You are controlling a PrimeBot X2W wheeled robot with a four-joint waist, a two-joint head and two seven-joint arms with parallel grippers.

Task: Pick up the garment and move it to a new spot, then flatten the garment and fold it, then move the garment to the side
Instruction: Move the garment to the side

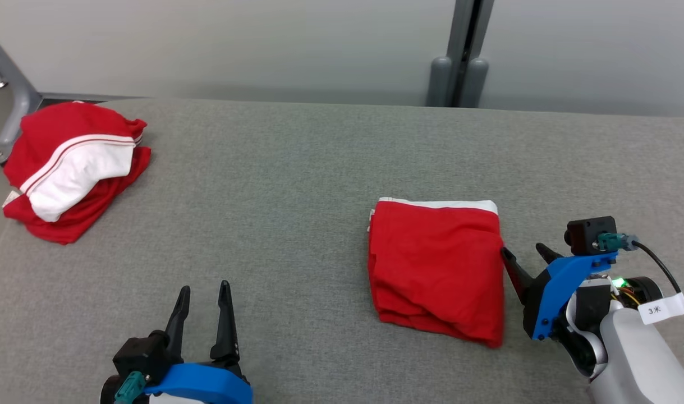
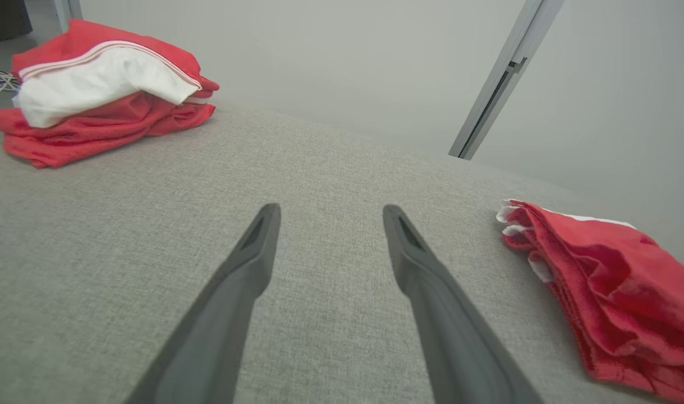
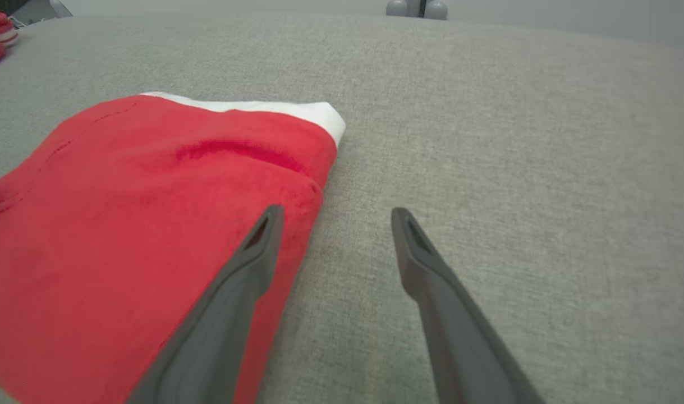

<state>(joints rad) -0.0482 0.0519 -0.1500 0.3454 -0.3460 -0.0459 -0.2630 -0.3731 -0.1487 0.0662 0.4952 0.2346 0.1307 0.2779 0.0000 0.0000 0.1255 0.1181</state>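
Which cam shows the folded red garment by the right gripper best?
Head view: the whole folded garment is in frame, white band at the far edge. Right wrist view crops it; left wrist view shows its layered edge, cut off.

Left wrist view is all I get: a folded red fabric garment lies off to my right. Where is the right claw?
Observer: The right claw sits just right of the folded red fabric garment, with one dark finger at its right edge.
Operator: Gripping it?
Observer: No, the claw is open. The other finger is over the grey fabric tabletop.
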